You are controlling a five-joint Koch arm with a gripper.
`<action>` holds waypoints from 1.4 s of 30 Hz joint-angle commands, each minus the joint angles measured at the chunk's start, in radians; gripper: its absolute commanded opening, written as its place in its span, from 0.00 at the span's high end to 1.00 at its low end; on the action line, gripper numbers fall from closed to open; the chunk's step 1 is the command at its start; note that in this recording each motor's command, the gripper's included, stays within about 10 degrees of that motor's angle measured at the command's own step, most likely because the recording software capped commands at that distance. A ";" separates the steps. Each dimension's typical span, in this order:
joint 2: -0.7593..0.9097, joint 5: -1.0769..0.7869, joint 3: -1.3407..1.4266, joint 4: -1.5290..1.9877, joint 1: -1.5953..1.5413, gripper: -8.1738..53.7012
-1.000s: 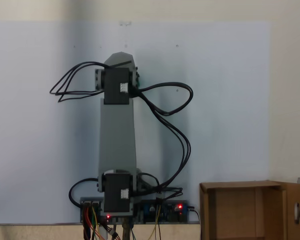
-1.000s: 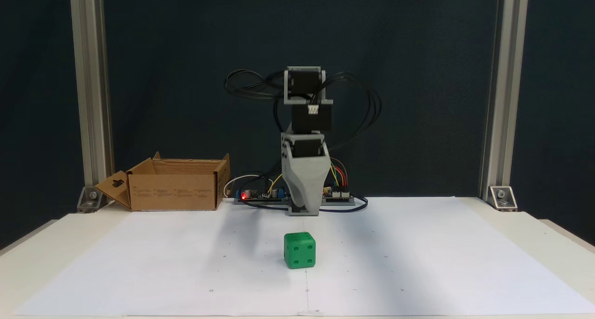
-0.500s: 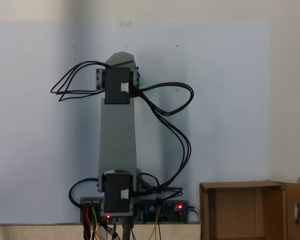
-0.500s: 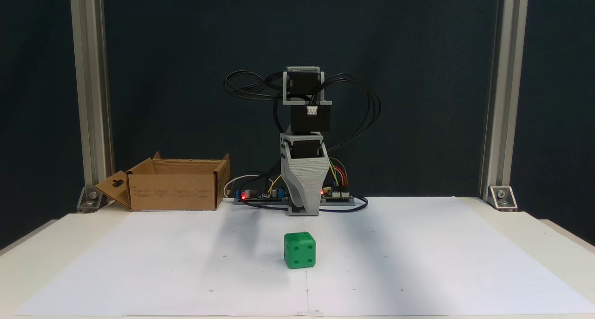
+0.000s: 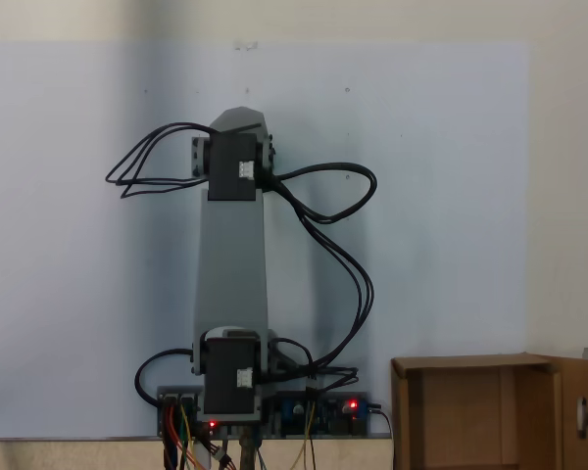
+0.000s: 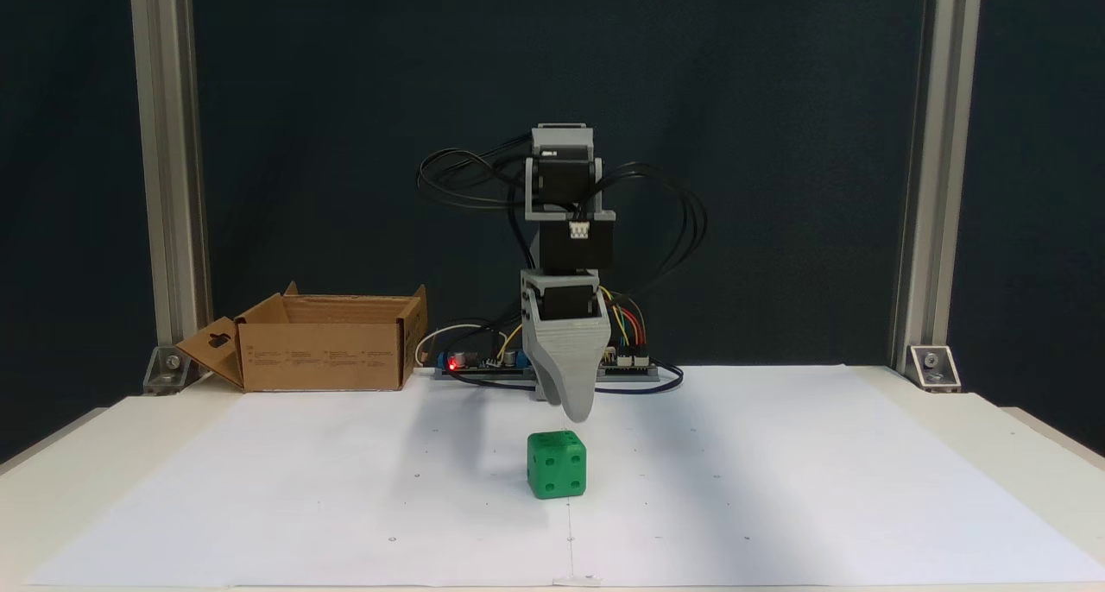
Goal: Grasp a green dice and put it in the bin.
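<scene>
The green dice [image 6: 557, 463] sits on the white paper near the middle of the table. My gripper [image 6: 577, 414] hangs point-down just behind and slightly above it, a small gap away. One grey jaw faces the camera and covers the other, so the opening cannot be judged. The bin [image 6: 324, 351], a brown cardboard box with upright flaps, stands at the back left of this fixed view. It appears at the lower right [image 5: 480, 411] of the fixed view taken from above, where the grey arm [image 5: 233, 264] stretches up the picture.
The arm's base with its circuit board and coloured wires [image 6: 552, 369] sits at the back of the table. Black cables [image 6: 673, 221] loop out on both sides of the arm. Aluminium posts [image 6: 168, 178] stand at both back corners. White paper [image 6: 777, 488] covers the table.
The arm has leaned forward and the gripper has dropped, its tip now close to the dice's top. The dice and the bin have stayed put.
</scene>
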 commanded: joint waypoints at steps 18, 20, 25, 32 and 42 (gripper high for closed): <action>-0.092 0.058 0.002 -0.104 0.034 0.17; -0.106 0.058 0.002 -0.104 0.037 0.17; -0.127 0.060 0.015 -0.107 0.040 0.17; -0.152 0.060 0.044 -0.130 0.040 0.18; -0.184 0.060 0.054 -0.133 0.038 0.24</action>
